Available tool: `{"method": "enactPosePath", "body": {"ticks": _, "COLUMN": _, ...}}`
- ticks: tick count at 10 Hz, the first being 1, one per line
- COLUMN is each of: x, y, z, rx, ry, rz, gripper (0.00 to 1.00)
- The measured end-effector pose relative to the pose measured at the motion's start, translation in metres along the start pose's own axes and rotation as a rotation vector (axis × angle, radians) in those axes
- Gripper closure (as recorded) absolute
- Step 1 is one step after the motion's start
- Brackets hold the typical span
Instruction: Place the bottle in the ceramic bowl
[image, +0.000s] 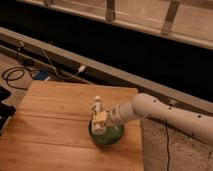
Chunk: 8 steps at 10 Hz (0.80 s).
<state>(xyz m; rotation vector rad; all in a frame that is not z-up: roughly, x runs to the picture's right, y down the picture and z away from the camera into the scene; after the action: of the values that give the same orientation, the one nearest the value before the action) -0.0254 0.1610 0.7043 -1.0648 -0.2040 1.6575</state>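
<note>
Wooden desk (55, 120) with plank seams running across it, light brown, fills the lower left. To its right, a speckled grey stone-like surface (165, 150). Behind the desk a grey ledge or rail (125, 75) runs diagonally from upper left to right, with a dark black band above it and pale framed panels (140, 17) along the top. Cables (17, 75) loop on the floor at the left, 1 white cord (62, 72) ends in a plug near the back edge of the desk. A dark object (5, 107) sits at the far left edge, cannot tell what it is.

Ceramic bowl (106, 136) stands near the front right corner of the desk, dark green rim, lighter green inside. White arm (160, 112) comes in from the right, low over the stone surface, reaching toward the bowl.

Tool (104, 120) sits at the end of the arm directly above the bowl, over its rear half. It is slightly open beside the bottle (98, 112), near the lower part. Bottle is upright, slightly tilted, white cap on top, pale yellowish part of the tool visible beside it. Bottle's bottom end is at or just inside the bowl rim; cannot tell if it touches the bowl's floor. Cap rises clearly above the bowl against the wood of the desk behind
</note>
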Motion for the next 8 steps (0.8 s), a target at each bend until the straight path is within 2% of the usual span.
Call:
{"method": "enactPosePath", "body": {"ticks": 3, "x": 0.0003, "y": -0.0004, "z": 0.0004, "rx": -0.001, "ry": 0.001, "rz": 0.001, "gripper": 0.48}}
{"method": "enactPosePath", "body": {"ticks": 6, "x": 0.0002, "y": -0.0001, "z": 0.0003, "rx": -0.001, "ry": 0.0, "rz": 0.001, "gripper": 0.22}}
{"method": "enactPosePath", "body": {"ticks": 8, "x": 0.0002, "y": 0.0, "z": 0.0003, "rx": -0.001, "ry": 0.0, "rz": 0.001, "gripper": 0.2}}
